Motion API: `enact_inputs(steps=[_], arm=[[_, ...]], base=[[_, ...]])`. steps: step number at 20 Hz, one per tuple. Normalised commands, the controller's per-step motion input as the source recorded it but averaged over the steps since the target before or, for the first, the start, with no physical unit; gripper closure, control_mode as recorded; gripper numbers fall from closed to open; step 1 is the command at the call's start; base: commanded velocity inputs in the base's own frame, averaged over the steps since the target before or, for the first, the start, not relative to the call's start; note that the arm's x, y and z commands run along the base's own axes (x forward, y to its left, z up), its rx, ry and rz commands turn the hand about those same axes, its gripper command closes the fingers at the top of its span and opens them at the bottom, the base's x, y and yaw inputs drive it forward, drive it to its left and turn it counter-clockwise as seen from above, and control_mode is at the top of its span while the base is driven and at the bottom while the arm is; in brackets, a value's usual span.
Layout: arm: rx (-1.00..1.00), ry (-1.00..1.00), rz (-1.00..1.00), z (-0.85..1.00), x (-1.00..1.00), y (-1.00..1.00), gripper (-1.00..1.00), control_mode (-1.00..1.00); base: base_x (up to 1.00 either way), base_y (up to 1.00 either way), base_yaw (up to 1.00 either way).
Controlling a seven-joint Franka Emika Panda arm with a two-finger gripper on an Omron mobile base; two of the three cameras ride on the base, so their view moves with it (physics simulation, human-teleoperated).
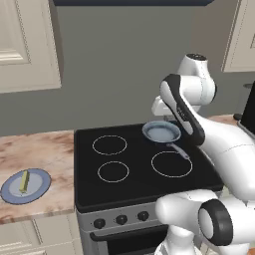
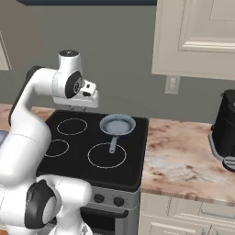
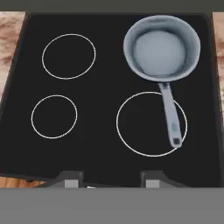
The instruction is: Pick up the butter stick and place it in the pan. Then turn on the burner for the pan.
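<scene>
The butter stick, a short pale yellow bar, lies on a flat blue plate on the counter left of the stove. The blue-grey pan stands empty at the stove's back right, and its thin grey handle reaches over the front right burner ring. My gripper hangs high above the middle of the cooktop, facing down, open, with nothing between its fingers. It is far from the butter and left of the pan.
The black cooktop has four white burner rings. A row of knobs runs along the stove front. Marble counter lies on both sides. A dark appliance stands on the right counter. Wall cabinets hang above.
</scene>
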Motion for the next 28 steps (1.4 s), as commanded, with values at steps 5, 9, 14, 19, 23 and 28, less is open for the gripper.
enact_inputs(steps=[5, 9, 14, 19, 23, 28], arm=[[0.0, 0.06, -0.03, -0.11, -0.12, 0.41, -1.0, -1.0], [0.0, 0.15, -0.12, -0.31, -0.44, 0.82, -1.0, -1.0], [0.0, 0.18, -0.15, -0.29, -0.56, 0.79, -1.0, -1.0], [0.0, 0.14, -0.11, -0.33, -0.51, 0.6, -1.0, -1.0], [0.0, 0.1, -0.07, -0.29, -0.18, 0.53, -1.0, -1.0], [0.01, 0.06, -0.03, -0.2, -0.04, 0.3, -1.0, -1.0]], base=[[0.0, 0.0, 0.0], [0.0, 0.0, 0.0], [0.0, 0.0, 0.0], [0.0, 0.0, 0.0], [0.0, 0.0, 0.0], [0.0, 0.0, 0.0]])
